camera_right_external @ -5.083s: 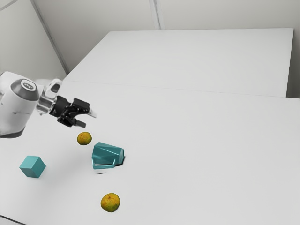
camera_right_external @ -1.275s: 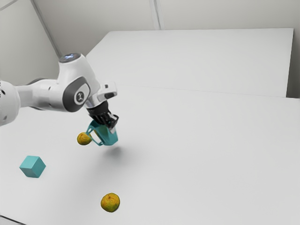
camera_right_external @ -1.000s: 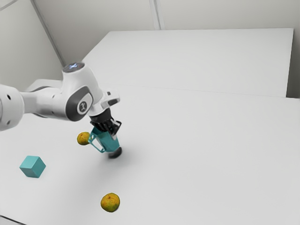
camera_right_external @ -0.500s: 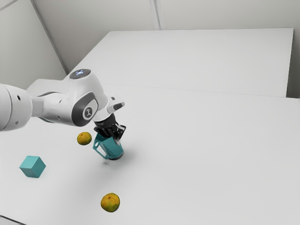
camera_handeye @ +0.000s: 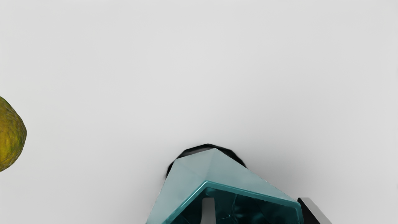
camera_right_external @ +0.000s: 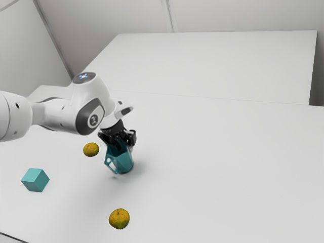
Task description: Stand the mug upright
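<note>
My gripper is at the top of the teal mug in the exterior view. The mug is on the table with its mouth up, about upright; a slight lean cannot be ruled out. Its handle points toward the exterior view's lower left. In the wrist view the gripper is open, its fingers well apart. One finger reaches inside the teal mug, away from the wall, and the other is outside by a rim corner. A dark base edge shows past the mug's side.
One orange fruit lies close to the mug, toward the exterior view's left; another lies nearer the camera. A teal cube sits farther left on the white table. Part of a fruit is in the wrist view.
The mug was on its side at first, then held tilted in the air and lowered to the table. Over the last half second it has straightened, and my fingers have spread apart, letting go.
</note>
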Controlling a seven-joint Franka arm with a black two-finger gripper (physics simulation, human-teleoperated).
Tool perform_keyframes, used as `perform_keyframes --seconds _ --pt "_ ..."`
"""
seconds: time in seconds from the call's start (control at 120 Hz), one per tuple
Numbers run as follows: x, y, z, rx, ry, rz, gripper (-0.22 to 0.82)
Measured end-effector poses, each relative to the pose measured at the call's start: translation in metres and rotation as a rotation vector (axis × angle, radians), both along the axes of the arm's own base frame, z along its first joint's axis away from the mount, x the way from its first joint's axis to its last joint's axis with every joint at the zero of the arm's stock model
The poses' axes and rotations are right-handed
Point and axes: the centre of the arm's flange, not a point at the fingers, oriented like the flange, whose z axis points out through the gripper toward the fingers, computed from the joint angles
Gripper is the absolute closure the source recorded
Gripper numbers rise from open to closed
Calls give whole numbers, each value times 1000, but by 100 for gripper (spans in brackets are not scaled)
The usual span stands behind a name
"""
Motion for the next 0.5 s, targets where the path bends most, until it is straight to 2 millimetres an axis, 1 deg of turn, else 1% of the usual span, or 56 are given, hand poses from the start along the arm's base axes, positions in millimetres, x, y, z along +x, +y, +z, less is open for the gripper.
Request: perform_keyframes --seconds 0.1,0.242,0.367,0.5 --pt "-1 -4 12 2 -23 -3 36" --pt "-3 -16 30 4 -58 -22 32" --pt "-6 -17 48 7 -90 -23 29" --pt "-6 -21 65 4 -102 -24 18"
